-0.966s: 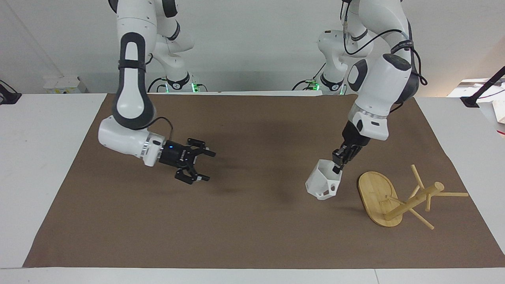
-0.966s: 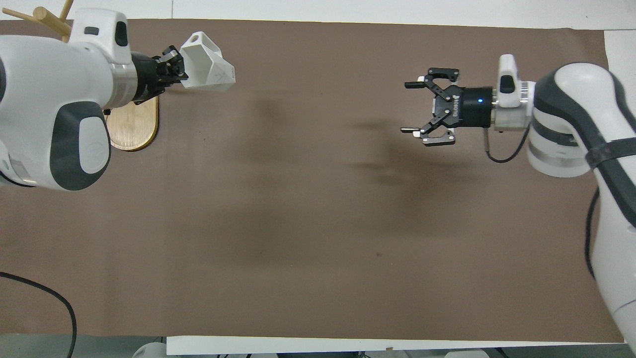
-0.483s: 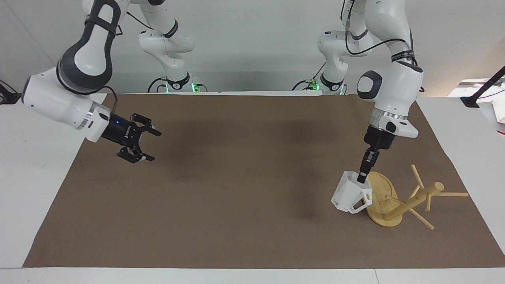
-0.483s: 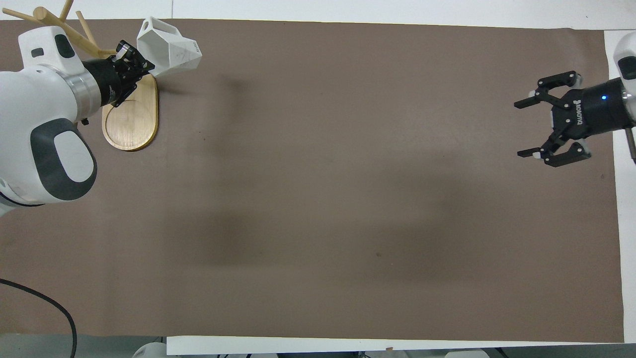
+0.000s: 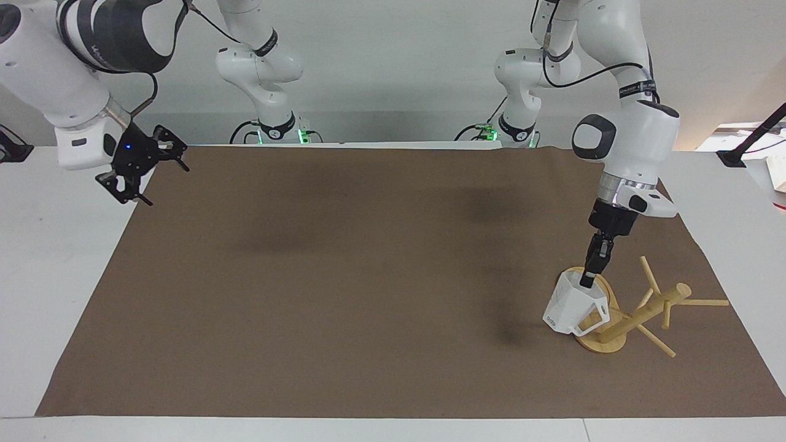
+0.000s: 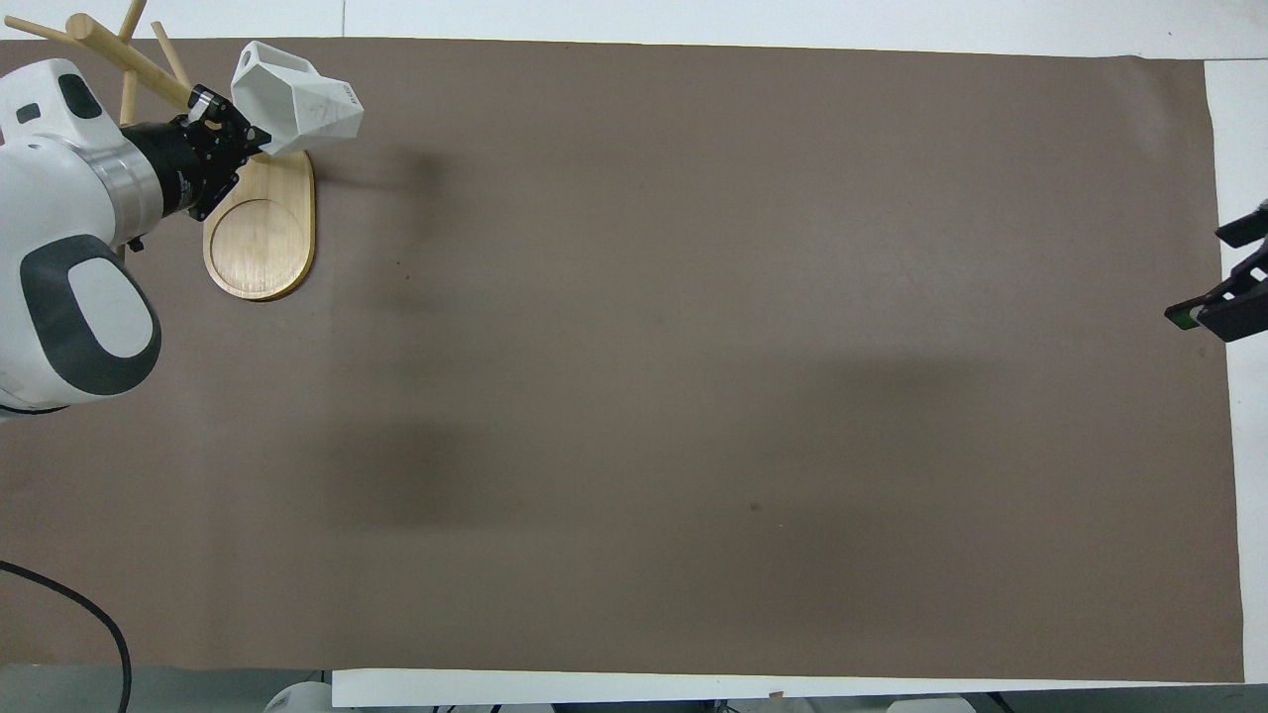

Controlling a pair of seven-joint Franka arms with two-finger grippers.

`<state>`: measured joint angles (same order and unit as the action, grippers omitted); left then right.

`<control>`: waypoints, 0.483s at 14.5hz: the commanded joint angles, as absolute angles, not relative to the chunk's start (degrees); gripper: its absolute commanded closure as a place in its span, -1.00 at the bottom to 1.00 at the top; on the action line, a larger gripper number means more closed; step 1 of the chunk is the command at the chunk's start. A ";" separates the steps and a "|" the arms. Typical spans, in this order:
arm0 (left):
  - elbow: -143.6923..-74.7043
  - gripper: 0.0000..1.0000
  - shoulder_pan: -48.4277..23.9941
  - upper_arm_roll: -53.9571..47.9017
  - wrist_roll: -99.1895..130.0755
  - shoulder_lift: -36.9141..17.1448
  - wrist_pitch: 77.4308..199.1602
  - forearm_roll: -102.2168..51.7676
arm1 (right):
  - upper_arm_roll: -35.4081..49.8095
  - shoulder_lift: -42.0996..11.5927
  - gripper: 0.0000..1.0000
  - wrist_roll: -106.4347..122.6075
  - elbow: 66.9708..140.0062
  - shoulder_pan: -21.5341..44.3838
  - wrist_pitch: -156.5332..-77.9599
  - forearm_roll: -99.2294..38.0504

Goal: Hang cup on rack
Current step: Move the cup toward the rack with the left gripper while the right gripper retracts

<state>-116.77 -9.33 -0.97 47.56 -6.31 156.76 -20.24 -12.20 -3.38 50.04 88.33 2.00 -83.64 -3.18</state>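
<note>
The white faceted cup point(image 5: 572, 309) hangs tilted from my left gripper point(image 5: 591, 277), which is shut on its rim. The cup is over the edge of the rack's oval base, its handle close to the post; I cannot tell whether they touch. It also shows in the overhead view point(image 6: 297, 97), held by the left gripper point(image 6: 241, 131). The bamboo rack point(image 5: 646, 312) stands upright at the left arm's end of the table, resting on its base; its base point(image 6: 260, 238) shows from above. My right gripper point(image 5: 161, 175) is open and empty, raised over the mat's edge at the right arm's end point(image 6: 1211, 275).
A brown mat point(image 5: 368, 276) covers most of the white table point(image 5: 61, 245). A black stand foot point(image 5: 734, 158) sits on the table off the mat at the left arm's end.
My left gripper has carried the cup toward the rack, from beside the base to over it. My right arm has pulled back and risen to the mat's edge, still open.
</note>
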 commanded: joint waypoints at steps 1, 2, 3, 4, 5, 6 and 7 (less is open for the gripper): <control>-117.60 1.00 -7.83 -1.32 48.60 -6.85 158.11 -21.18 | -12.30 -0.89 -1.00 33.89 88.16 1.14 -78.25 -1.32; -117.34 1.00 -7.30 -1.32 48.60 -7.20 158.12 -21.18 | -12.22 -0.27 -1.00 28.36 88.07 0.79 -75.70 -0.80; -117.25 1.00 -6.77 -1.32 48.17 -7.90 158.29 -21.18 | -11.69 1.65 -1.00 22.38 88.15 0.53 -74.11 0.60; -117.25 1.00 -6.25 -1.32 47.90 -8.08 158.29 -21.09 | -11.34 2.80 -1.00 19.45 88.42 0.27 -73.31 1.75; -117.25 1.00 -5.89 -1.23 47.47 -8.26 158.20 -21.09 | -11.25 3.25 -1.00 18.03 88.50 0.09 -71.91 2.11; -117.25 1.00 -5.63 -1.23 46.33 -8.70 158.29 -21.09 | -11.25 3.43 -1.00 17.23 88.85 -0.09 -71.98 2.46; -117.33 1.00 -5.54 -1.23 45.54 -8.79 158.20 -21.09 | -11.16 3.34 -1.00 15.49 88.86 -0.52 -72.07 2.81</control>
